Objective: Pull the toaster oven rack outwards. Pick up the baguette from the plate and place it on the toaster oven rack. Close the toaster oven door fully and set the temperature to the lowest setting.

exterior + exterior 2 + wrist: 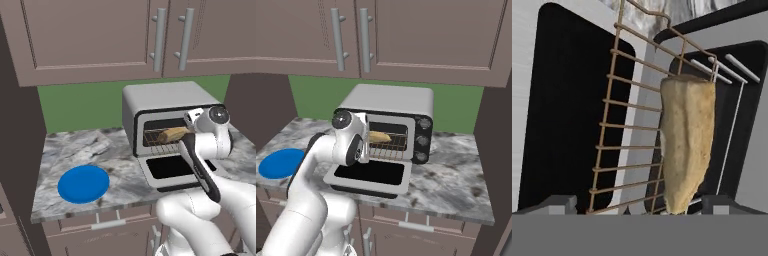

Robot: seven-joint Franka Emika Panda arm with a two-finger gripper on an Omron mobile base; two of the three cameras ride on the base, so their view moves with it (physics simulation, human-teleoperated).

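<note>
My fingers (561, 204) stand spread, bottom of frame, nothing between them. I see the baguette (685, 145) lying on the toaster oven rack (624, 145) at centre.

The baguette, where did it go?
The baguette lies on the pulled-out toaster oven rack, above the open toaster oven door; the blue plate sits on the counter to its left.

Baguette (173, 134): right end hidden behind arm in left base view. Toaster oven (387, 102) knob panel (423, 139): markings too small to read. Toaster oven door (170, 169): right part covered by arm. Plate (280, 162): right edge hidden behind arm in right base view.
</note>
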